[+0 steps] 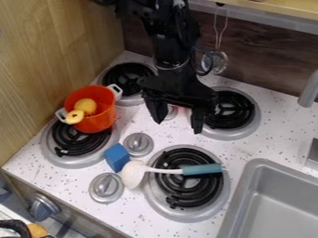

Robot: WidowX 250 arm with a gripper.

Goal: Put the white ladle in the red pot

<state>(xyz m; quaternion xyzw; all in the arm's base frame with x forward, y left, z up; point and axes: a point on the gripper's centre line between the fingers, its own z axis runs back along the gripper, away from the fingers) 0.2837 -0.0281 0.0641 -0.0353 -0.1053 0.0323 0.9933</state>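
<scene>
The black gripper [178, 123] hangs over the middle of the stove top, its fingers spread wide with nothing held between them. Below and to its right, the white ladle [133, 174] lies across the front right burner, its blue-green handle [202, 169] pointing right and its bowl resting at the burner's left side. On the left, the red pot [98, 122] stands upright on the front left burner. Inside the pot is a yellow item [86, 106], and another yellow piece [75, 116] sits at its rim by the left handle.
A blue block [116, 157] touches or nearly touches the ladle's bowl. Silver knobs [106, 188] stand between the burners. The sink [273, 204] is at the lower right, with a faucet [308, 90] above. A strainer [215, 61] hangs on the back wall.
</scene>
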